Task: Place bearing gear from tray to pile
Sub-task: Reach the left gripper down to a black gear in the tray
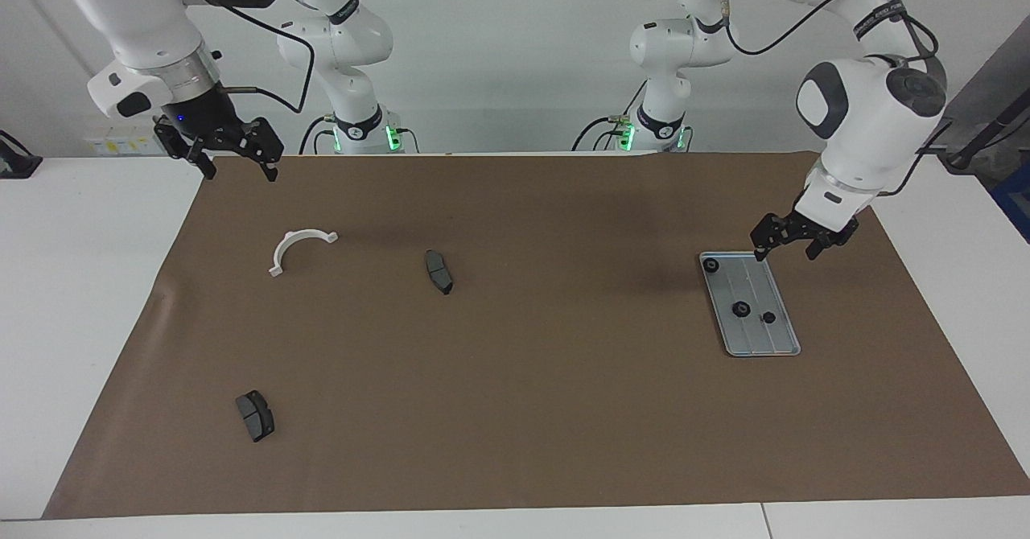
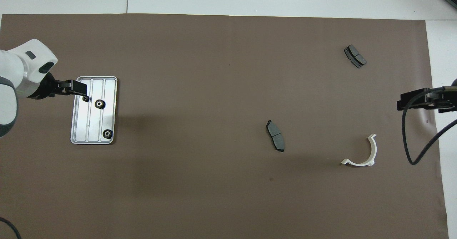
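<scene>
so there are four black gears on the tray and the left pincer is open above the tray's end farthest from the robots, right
Not quite: the tray holds three black gears, not four, as the overhead view shows. The rest stands: the left pincer is open above the tray's end farthest from the robots.

No text, label, brand, number or sign can be read anywhere here. The white robot arm [image 1: 873, 113] over the light grey-blue ridged metal tray [image 1: 771, 338] carries a dark band with pale lettering near its upper joint, too small to make out.
</scene>
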Controlling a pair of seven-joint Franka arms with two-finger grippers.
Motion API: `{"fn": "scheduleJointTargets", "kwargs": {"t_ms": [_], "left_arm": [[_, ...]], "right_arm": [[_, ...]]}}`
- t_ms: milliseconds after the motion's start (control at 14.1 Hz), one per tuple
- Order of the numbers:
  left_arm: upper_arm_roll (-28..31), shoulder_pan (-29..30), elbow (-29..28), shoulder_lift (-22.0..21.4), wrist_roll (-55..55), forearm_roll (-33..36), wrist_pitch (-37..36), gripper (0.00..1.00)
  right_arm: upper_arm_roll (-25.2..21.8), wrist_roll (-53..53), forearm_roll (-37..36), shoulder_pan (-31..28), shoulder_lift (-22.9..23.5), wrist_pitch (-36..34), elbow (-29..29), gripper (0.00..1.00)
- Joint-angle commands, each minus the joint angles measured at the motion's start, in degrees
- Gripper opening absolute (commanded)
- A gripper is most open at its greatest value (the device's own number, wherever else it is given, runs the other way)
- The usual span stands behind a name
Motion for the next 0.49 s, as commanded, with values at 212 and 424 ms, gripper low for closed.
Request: {"fn": "scheduleJointTargets", "kwargs": {"t_ms": [212,424], "left_arm": [[-0.47,0.56,-3.99,5.8,-2.09,0.35,9.9,1.0],[-0.38,0.65,-3.81,9.67,-6.2,0.35,14.46,1.0]], "right_arm": [[0.16,-0.63,1.72,-0.45,-0.69,-0.09,-0.17,1.0],[0.16,-0.63,1.72,-0.45,-0.69,-0.09,-0.17,1.0]]}}
